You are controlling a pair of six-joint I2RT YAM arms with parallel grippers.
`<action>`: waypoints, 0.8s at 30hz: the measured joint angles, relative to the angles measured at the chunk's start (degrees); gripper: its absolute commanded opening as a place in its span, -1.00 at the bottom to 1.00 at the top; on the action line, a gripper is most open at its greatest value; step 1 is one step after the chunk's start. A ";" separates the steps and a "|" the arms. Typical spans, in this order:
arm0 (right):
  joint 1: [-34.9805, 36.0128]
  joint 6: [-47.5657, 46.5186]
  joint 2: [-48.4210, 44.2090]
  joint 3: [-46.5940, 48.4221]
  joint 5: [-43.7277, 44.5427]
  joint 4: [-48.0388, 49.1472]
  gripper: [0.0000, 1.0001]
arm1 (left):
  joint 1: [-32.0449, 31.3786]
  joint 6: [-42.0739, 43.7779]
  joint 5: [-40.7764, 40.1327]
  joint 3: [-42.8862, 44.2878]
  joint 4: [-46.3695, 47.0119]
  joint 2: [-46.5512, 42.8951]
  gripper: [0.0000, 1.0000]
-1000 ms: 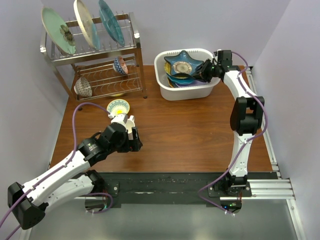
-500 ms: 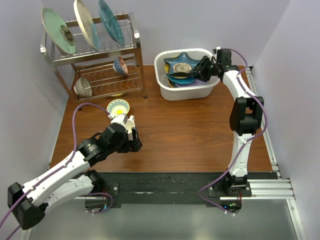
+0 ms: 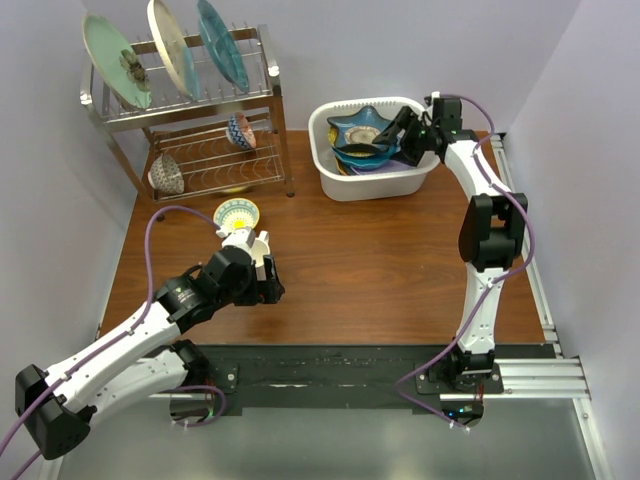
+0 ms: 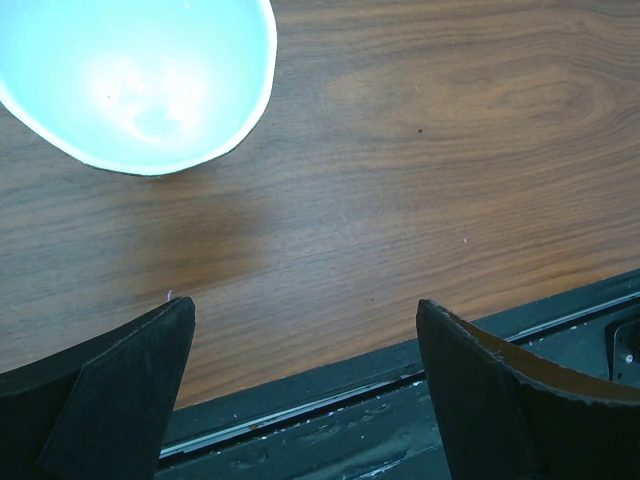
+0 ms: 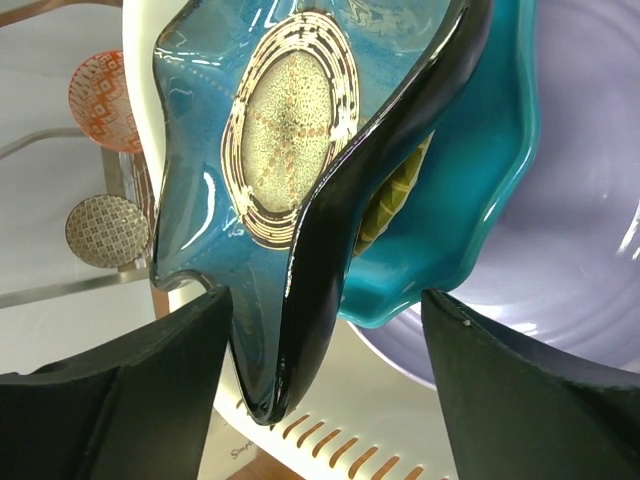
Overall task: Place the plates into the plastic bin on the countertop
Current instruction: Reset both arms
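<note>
The white plastic bin (image 3: 345, 183) stands at the back right of the countertop (image 3: 380, 270). A teal star-shaped plate (image 3: 358, 130) tops the stack in it. My right gripper (image 3: 401, 138) hovers at the bin's right end, open. In the right wrist view the star plate's (image 5: 285, 120) dark edge hangs between the parted jaws of the right gripper (image 5: 325, 310) without touching either; a dark teal plate (image 5: 470, 200) and a lavender plate (image 5: 590, 190) lie under it. A blue-dotted plate (image 3: 237, 213) lies on the countertop, beside my open, empty left gripper (image 3: 268, 280).
A steel wire rack (image 3: 205, 150) at the back left holds a mint plate (image 3: 117, 62), a cream plate (image 3: 170, 45) and a teal plate (image 3: 222, 42) upright, with small patterned bowls (image 3: 241, 131) below. The left wrist view shows a white cup, bare wood and the black front edge (image 4: 330, 400).
The right gripper's jaws have spread apart and let go of the star-shaped plate, which has settled onto the stack in the bin. The left arm has not moved.
</note>
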 measured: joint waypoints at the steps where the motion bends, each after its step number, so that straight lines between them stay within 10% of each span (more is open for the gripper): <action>1: 0.00 -0.11 -0.13 0.00 0.20 0.00 0.68 | 0.00 0.00 0.00 0.02 0.00 0.00 0.95; 24: 0.90 -4.94 -19.45 -9.66 8.09 0.68 0.89 | 0.00 1.16 -0.55 1.75 0.50 1.22 1.00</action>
